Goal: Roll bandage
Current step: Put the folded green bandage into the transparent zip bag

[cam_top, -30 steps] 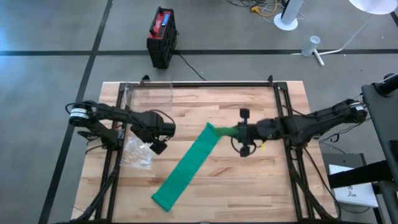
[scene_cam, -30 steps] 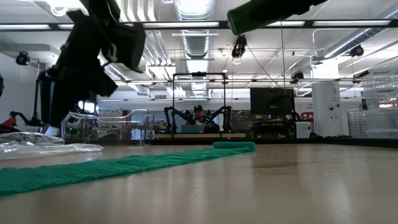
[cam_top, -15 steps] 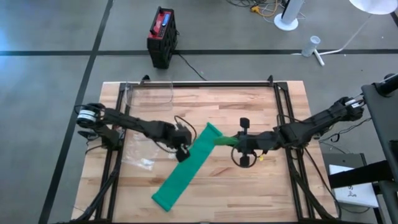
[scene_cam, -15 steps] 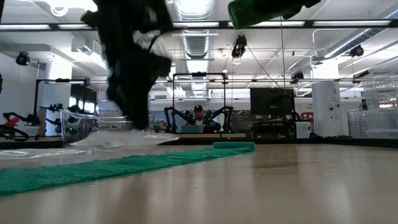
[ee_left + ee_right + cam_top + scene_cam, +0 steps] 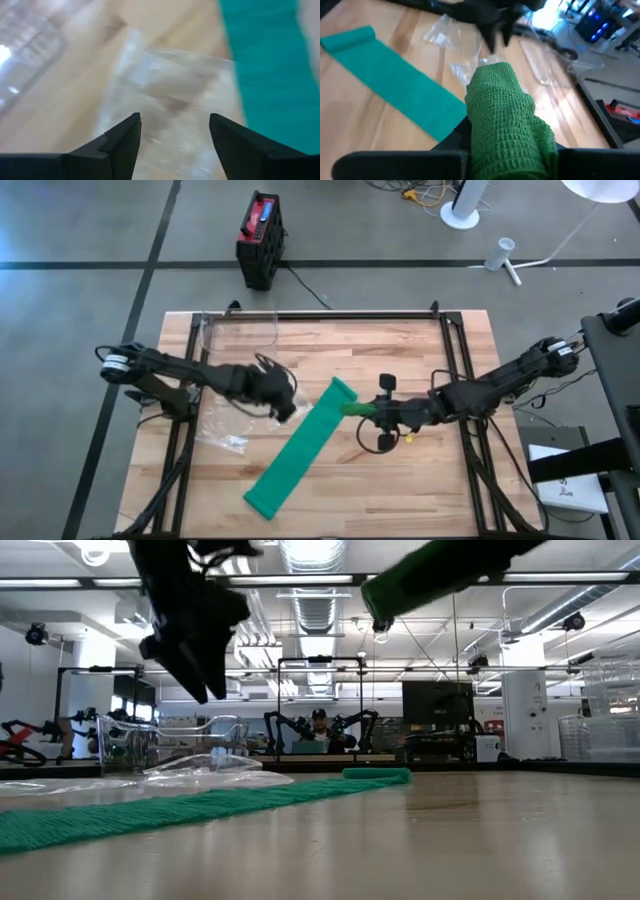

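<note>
Your right gripper [image 5: 372,409] clenching green woven thing, separate long green bandage strip lying diagonally across wooden table [image 5: 330,340]. Your left gripper [image 5: 174,131] hovering, fingers apart, over clear plastic wrapper [image 5: 222,425].

A green woven-mesh bandage strip [image 5: 298,452] lies on the pale striped wooden worktop [image 5: 340,490] beside a clear crinkled plastic wrapper [image 5: 222,425]; both arms are dark.

Left gripper [image 5: 283,402] motion-blurred; plastic wrapper [image 5: 170,105] smeared.
</note>
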